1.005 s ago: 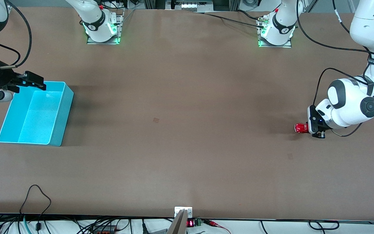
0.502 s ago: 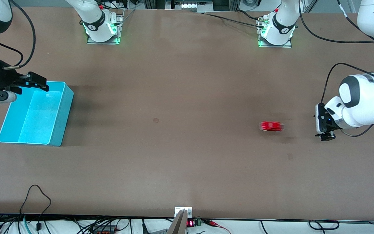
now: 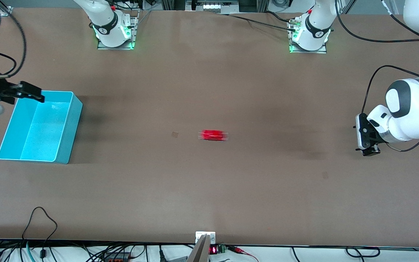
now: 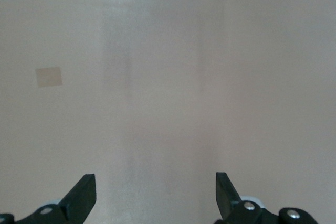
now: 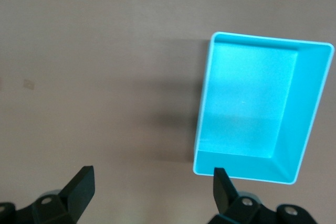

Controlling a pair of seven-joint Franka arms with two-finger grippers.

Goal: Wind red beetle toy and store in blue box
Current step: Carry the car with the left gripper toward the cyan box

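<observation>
The red beetle toy (image 3: 214, 135) is on the bare table near the middle, blurred as it rolls, free of both grippers. The blue box (image 3: 72, 123) stands empty at the right arm's end of the table, and the right wrist view also shows it (image 5: 247, 93). My left gripper (image 3: 366, 140) is open and empty well above the table at the left arm's end; its wrist view shows only bare table between the fingers of the left gripper (image 4: 155, 192). My right gripper (image 3: 31, 91) is open and empty over the box's corner, and its own wrist view shows it (image 5: 152, 192).
A small square mark (image 3: 174, 134) lies on the table between the toy and the box. Another faint mark (image 3: 325, 175) lies nearer the front camera by the left gripper. Both arm bases (image 3: 113, 32) stand along the table's top edge.
The toy left my left gripper and has rolled from beside it to the table's middle, toward the box. The left gripper drew back and up. The right gripper shifted a little outward over the box's corner.
</observation>
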